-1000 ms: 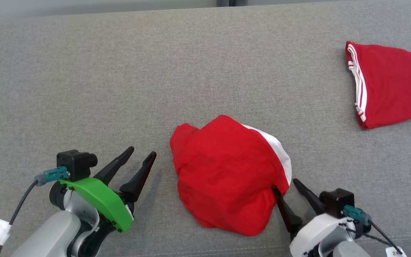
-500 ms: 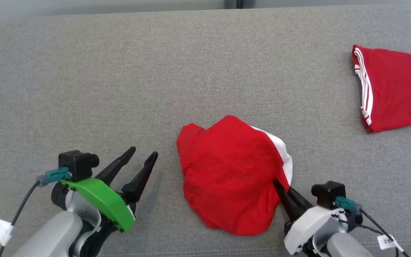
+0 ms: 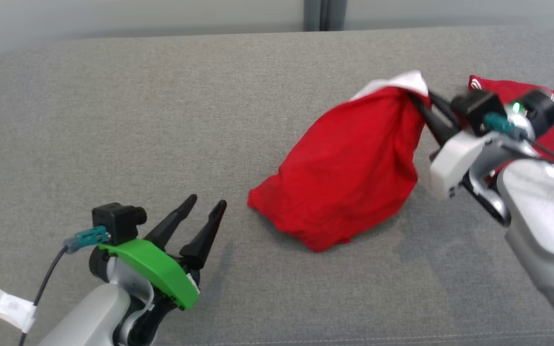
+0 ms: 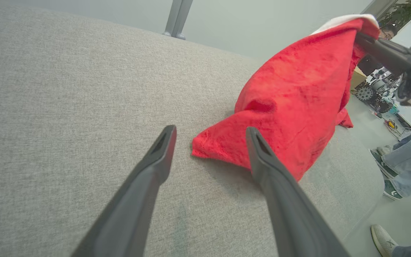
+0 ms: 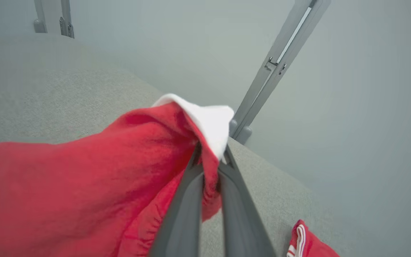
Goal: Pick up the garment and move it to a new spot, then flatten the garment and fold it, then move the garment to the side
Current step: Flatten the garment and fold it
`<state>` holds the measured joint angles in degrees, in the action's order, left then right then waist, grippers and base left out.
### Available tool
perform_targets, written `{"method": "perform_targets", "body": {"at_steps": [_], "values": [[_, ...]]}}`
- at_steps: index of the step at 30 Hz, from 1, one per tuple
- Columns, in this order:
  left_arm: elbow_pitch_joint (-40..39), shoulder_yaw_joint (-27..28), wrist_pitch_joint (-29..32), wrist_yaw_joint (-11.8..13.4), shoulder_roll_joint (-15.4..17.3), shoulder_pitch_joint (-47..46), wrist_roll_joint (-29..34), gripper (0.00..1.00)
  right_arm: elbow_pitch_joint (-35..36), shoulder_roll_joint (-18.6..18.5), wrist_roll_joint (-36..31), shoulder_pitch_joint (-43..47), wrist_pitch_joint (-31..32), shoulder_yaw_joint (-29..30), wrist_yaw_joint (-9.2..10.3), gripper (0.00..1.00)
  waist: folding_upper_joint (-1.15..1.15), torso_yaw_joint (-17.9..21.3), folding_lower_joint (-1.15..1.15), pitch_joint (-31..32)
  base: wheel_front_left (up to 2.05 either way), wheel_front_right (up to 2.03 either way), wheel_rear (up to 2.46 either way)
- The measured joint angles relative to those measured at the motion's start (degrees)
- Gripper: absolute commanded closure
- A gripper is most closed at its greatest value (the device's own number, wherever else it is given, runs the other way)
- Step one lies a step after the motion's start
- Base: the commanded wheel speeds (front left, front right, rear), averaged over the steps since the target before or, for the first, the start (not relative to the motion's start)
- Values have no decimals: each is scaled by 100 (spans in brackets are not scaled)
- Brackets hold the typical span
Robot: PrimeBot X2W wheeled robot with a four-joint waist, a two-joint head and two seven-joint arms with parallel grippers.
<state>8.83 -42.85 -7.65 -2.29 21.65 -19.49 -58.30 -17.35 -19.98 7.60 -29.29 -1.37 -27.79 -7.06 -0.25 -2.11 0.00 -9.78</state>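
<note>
The right fingers (image 5: 186, 200) are pinching shut on the white-trimmed edge of the red garment (image 3: 349, 168). It is hanging from their tips, with its lower end trailing on the grey surface (image 3: 113, 120) just ahead of the left fingers (image 3: 206, 235). Those are standing wide apart and holding nothing. The cloth is looking light, soft and limp, so it is probably sagging wherever nothing is supporting it. The hemmed corner lying nearest the left fingers is looking like the firmest second hold.

The right pincer (image 3: 419, 103), clamped on the white-edged top of the red garment (image 3: 349, 163), holds it raised, lower end touching the grey desk (image 3: 161, 110); left pincer (image 3: 207, 202) gapes apart
</note>
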Motion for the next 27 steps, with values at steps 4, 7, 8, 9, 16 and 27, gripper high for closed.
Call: {"method": "perform_targets", "body": {"at_steps": [4, 7, 8, 9, 16, 27], "values": [[53, -30, -56, -2, -230, -2, -76, 0, 141, -114, -114, -659, 368, -268, -9, 100, 0, -156, 0, 76, 0, 0, 0], [151, -70, -99, -22, -372, -5, -101, 0, 163, -168, -111, -1170, 669, -824, -9, 100, 0, -318, 0, 129, 0, 0, 0], [177, -83, -108, -22, -422, -7, -102, 0, 164, -158, -96, -1337, 764, -1014, -9, 100, 0, -380, 0, 147, 0, 0, 0], [190, -98, -135, -22, -470, -7, -103, 0, 159, -154, -80, -1512, 857, -1198, -9, 100, 0, -443, 0, 164, 0, 0, 0], [414, -170, -197, -30, -625, -11, -107, 0, -20, -236, 154, -2769, 1250, -1801, -46, 100, 0, -996, 0, 318, 0, 0, 0], [561, 24, -309, 76, -309, 225, -136, 0, -140, -355, 868, -2137, 993, -1990, -46, 100, 0, -1300, 0, 680, 0, 0, 0]]}}
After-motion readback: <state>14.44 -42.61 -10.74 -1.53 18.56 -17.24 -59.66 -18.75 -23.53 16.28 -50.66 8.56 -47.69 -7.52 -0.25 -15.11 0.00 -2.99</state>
